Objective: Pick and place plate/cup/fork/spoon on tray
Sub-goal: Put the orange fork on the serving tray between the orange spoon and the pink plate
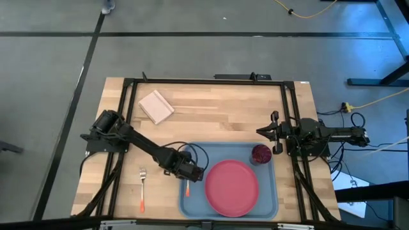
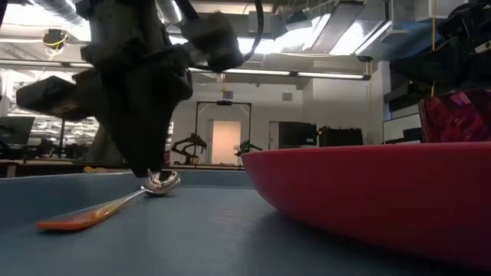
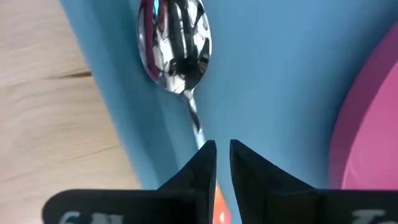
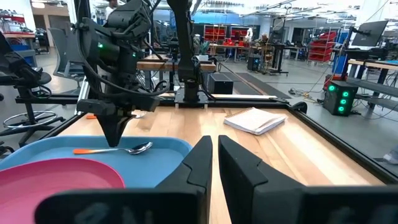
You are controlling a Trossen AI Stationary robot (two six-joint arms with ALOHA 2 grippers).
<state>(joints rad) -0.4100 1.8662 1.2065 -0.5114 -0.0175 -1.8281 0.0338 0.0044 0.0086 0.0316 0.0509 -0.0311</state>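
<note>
The light-blue tray (image 1: 189, 204) lies at the table's near edge. The pinkish-red plate (image 1: 231, 187) lies on it, and the dark red cup (image 1: 261, 154) stands in its far right corner. The spoon (image 2: 157, 184) lies on the tray's left part, its orange handle (image 1: 187, 190) toward the near edge. My left gripper (image 3: 222, 155) stands over the spoon, shut and empty. The fork (image 1: 142, 190) lies on the bare table left of the tray. My right gripper (image 1: 265, 131) waits shut and empty near the table's right edge, beyond the cup. My left gripper holds its two shut fingers just above the spoon's thin neck (image 3: 198, 127), just behind the silver bowl (image 3: 175, 43). The fingers come from above, pointing down. The spoon lies flat on the tray floor, with bowl and handle (image 2: 73, 220) both down.
A white square pad (image 1: 156, 106) lies at the table's far left. Black frame rails run along the table's left, right and far sides. Bare wood lies between the pad and the tray.
</note>
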